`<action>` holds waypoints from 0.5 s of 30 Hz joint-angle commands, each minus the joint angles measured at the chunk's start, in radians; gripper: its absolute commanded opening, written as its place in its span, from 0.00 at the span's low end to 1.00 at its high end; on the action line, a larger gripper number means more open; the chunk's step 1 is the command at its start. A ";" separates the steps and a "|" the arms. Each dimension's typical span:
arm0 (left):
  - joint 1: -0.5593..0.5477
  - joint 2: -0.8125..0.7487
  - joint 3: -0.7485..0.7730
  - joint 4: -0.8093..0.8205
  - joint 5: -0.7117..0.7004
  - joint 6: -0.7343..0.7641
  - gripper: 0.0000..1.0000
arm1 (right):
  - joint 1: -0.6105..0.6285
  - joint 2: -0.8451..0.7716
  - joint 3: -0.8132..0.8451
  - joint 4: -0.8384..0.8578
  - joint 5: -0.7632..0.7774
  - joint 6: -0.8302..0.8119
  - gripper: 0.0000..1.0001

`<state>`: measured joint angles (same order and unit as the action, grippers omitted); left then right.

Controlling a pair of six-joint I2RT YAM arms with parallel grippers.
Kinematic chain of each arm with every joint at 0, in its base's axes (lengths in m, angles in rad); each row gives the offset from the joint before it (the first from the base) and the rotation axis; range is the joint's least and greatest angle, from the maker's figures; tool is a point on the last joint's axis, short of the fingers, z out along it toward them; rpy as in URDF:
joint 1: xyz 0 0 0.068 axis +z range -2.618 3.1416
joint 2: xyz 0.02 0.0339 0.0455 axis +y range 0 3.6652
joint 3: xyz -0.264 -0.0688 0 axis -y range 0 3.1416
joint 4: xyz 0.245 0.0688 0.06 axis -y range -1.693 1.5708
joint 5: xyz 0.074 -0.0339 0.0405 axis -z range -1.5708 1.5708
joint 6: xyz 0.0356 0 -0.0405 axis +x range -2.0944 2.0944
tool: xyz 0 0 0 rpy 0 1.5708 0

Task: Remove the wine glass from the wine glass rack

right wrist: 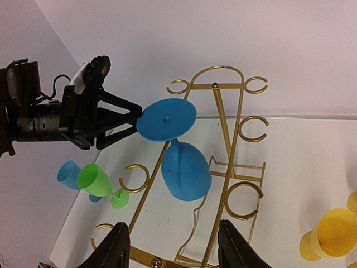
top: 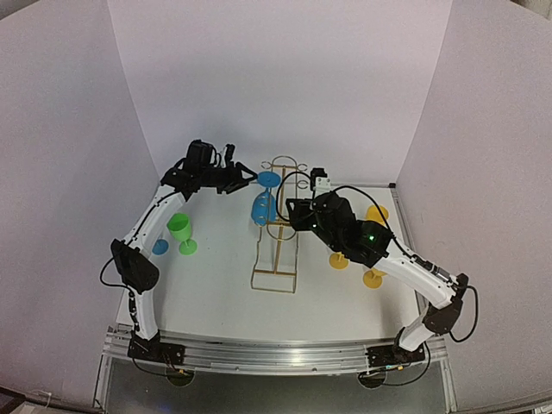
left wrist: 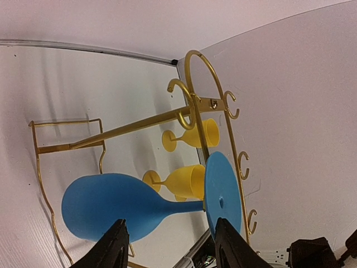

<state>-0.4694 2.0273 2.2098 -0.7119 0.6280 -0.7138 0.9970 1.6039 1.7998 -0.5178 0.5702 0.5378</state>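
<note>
We're figuring the blue wine glass [top: 262, 208], hanging bowl-down from an upper hook on the wine glass rack [top: 276, 252], is light, stiff and slick, so we're eyeing its thin stem for the wide-open left gripper [top: 249, 179] just beside its foot, and the right gripper [right wrist: 173, 234] is gaping too.

The left arm [top: 151, 226] rises from the near-left corner of the counter [top: 216, 297] and reaches toward the far edge, the left gripper [top: 244, 178] pointing right with its jaws spread apart. The right arm [top: 414, 274] stretches from the near-right corner toward the middle, the right gripper [top: 291, 211] aimed left, its fingers [right wrist: 119, 249] likewise held wide.
</note>
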 commanded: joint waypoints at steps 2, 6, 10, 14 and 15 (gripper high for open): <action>-0.006 0.031 0.051 0.049 0.007 -0.031 0.49 | -0.006 -0.025 -0.004 0.005 -0.009 0.017 0.48; -0.006 0.036 0.060 0.052 -0.002 -0.027 0.49 | -0.005 -0.019 0.000 0.006 -0.017 0.017 0.48; -0.006 0.036 0.079 0.071 -0.018 -0.027 0.49 | -0.005 -0.011 0.001 0.004 -0.025 0.021 0.48; -0.006 0.035 0.080 0.105 -0.023 -0.054 0.49 | -0.005 -0.008 0.002 0.004 -0.034 0.024 0.48; -0.006 0.036 0.079 0.110 -0.020 -0.060 0.49 | -0.005 -0.008 0.002 0.004 -0.035 0.024 0.48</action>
<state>-0.4705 2.0533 2.2397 -0.6628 0.6209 -0.7447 0.9970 1.6039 1.7966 -0.5209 0.5466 0.5506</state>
